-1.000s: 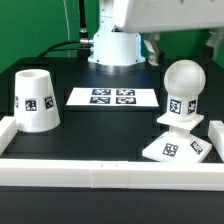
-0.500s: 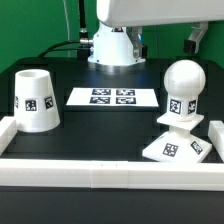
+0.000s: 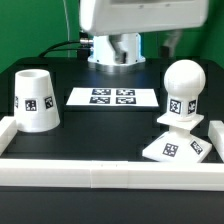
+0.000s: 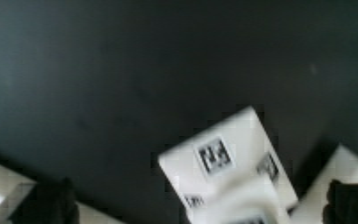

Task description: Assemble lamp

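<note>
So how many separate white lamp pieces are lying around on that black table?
2 in view: the shade stands alone at the exterior view's left; the bulb sits upright on the base at the right, apparently already joined as one piece.

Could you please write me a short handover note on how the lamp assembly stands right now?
Gripper: seen blurred in the exterior view, above the table; fingers dim in the wrist view, nothing visibly held, opening unclear.
Bulb stands upright on the base, toward the exterior view's right.
Shade stands alone toward the left.
Marker board lies between.
Left: shade onto the bulb.
</note>
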Controlling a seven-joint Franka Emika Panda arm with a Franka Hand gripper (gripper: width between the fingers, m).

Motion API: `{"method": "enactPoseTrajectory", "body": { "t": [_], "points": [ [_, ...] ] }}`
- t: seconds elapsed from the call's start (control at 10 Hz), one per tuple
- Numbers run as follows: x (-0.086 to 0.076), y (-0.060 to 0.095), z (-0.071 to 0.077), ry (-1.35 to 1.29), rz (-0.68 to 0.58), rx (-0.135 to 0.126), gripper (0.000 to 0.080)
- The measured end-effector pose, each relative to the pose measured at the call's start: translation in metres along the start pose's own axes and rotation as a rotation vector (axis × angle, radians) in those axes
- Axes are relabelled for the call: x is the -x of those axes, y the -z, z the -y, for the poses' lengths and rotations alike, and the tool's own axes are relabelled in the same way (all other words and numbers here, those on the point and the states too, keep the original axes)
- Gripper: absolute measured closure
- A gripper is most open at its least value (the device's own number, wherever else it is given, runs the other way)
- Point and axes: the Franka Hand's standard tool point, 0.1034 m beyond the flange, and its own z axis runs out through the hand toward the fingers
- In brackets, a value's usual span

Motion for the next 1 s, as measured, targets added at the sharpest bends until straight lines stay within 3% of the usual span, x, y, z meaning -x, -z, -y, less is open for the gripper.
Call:
{"method": "enactPoseTrajectory", "body": {
  "t": [0.2,0.8,1.0],
  "points": [
    [0.03,-0.013,-0.022,0.009,-0.003,0.005,0.01],
    [0.035,-0.016,-0.02,0.021,0.005,0.002,0.01],
    [0.072,-0.014,-0.018,0.043,0.025,-0.01,0.01]
  ]
}}
